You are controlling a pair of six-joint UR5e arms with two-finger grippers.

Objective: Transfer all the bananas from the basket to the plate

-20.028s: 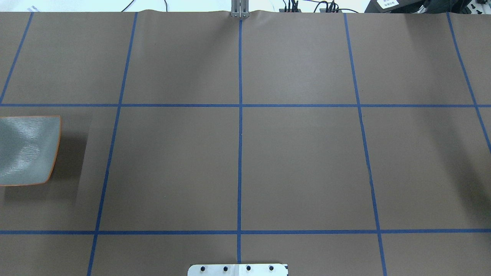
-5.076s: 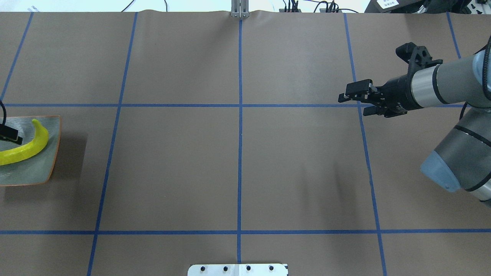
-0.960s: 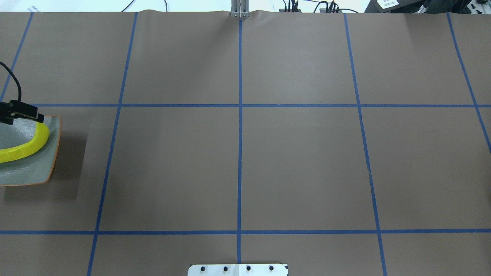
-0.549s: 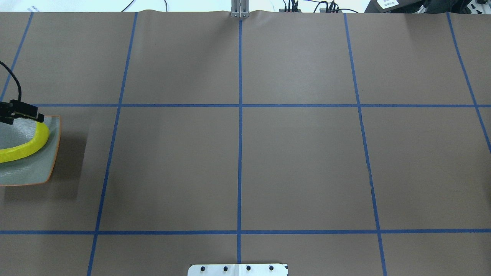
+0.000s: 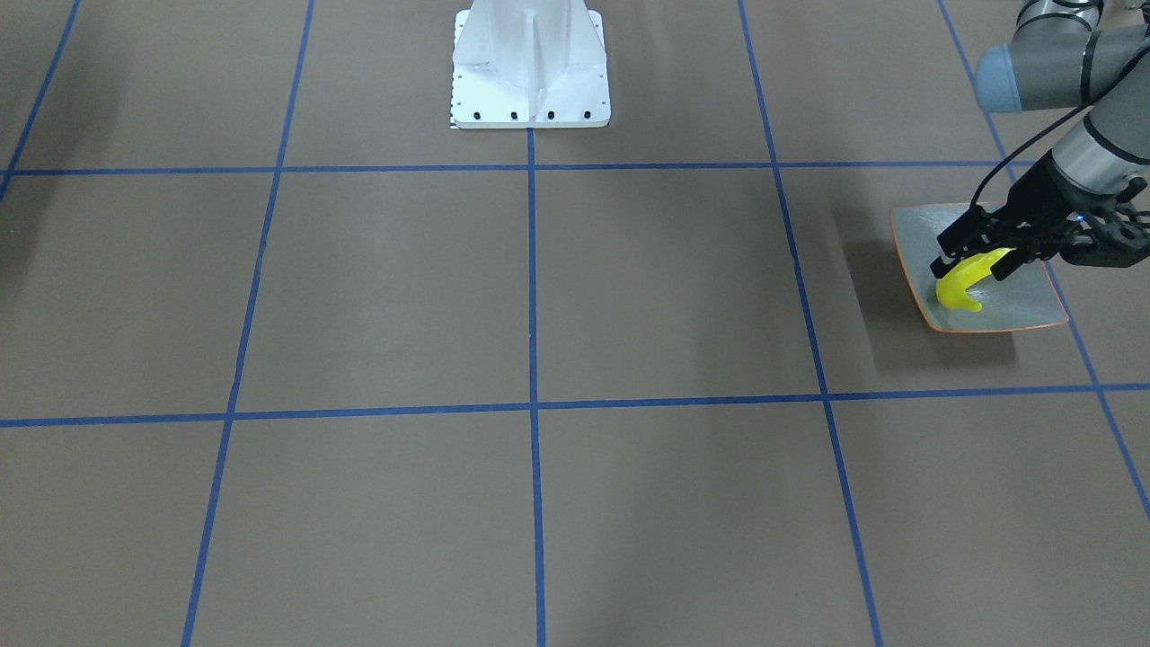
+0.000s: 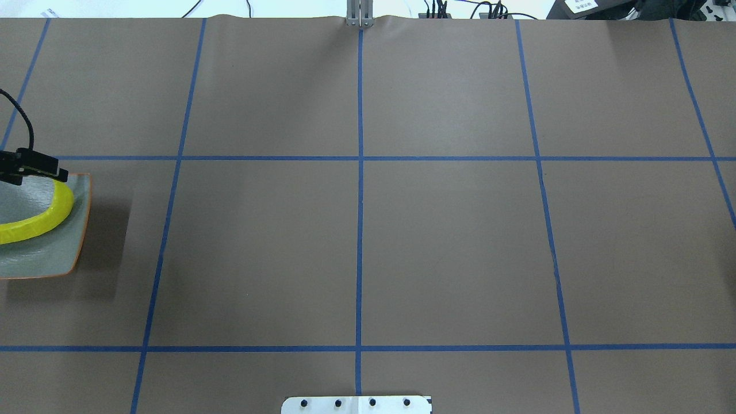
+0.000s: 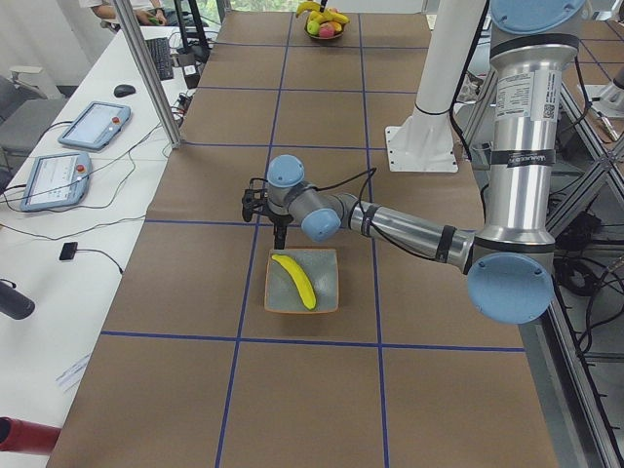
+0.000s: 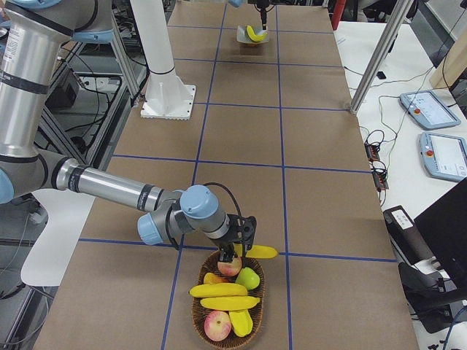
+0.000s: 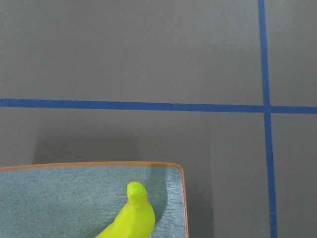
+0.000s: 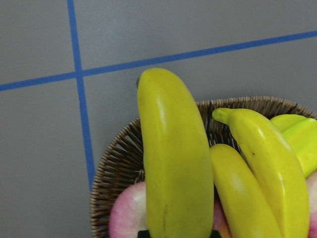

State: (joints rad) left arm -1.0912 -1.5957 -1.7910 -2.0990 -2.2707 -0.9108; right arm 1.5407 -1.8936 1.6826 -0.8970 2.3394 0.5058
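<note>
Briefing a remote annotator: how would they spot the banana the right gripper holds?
Where the right arm reaches stands a brown woven wicker basket of fruit. One long yellow banana juts over its rim, in the jaws of the right gripper; the other bananas lie flat inside.

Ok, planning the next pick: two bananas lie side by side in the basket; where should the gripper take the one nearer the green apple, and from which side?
Probably its middle, from above, jaws across its width. That banana lies flat atop other fruit, ends near the basket rim; its neighbour close alongside, so clearance looks tight. The right gripper holds another banana.
</note>
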